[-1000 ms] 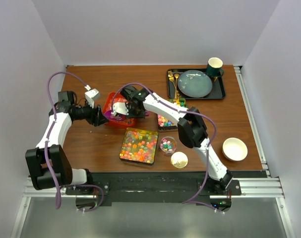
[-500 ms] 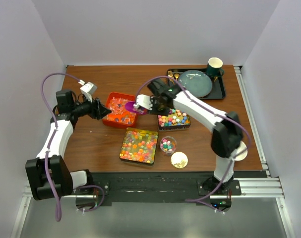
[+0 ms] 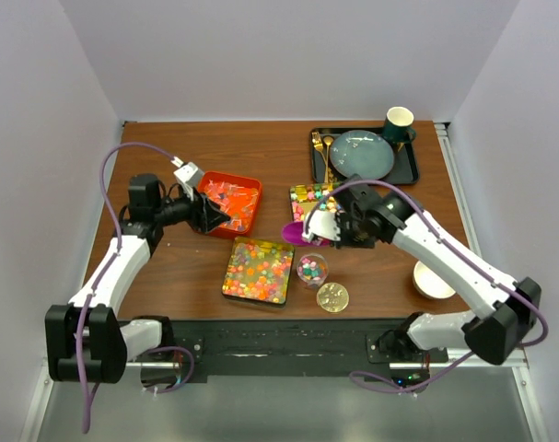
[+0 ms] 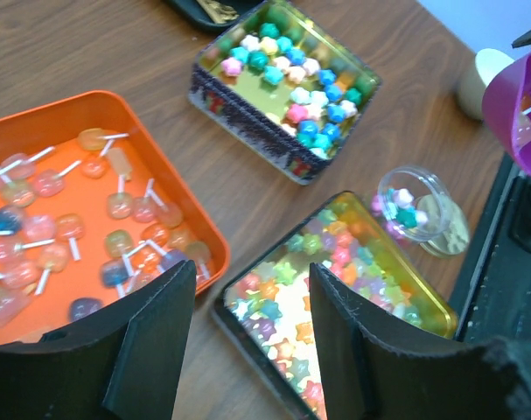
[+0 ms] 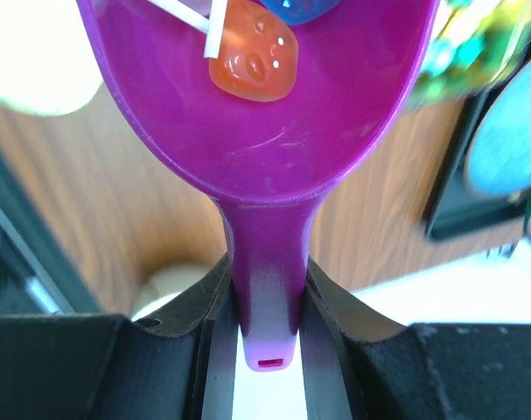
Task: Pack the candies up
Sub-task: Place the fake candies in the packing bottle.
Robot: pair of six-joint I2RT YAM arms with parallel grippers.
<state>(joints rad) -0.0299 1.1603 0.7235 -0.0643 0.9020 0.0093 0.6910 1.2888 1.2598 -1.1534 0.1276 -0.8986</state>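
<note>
Progress: midway, candies in jar.
Pinching loaded purple scoop in right jaws near it; left jaws spread, empty.

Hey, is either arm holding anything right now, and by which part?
The right gripper is shut on the purple scoop, pinching its narrow handle; lollipops lie inside it. The left gripper is open, holding nothing.

No legible text, label, brand, number or sign in any view. Square tin: patterned band along the side wall, marks too small to read. Gold lid: surface detail unreadable. Purple scoop: no lettering visible.
</note>
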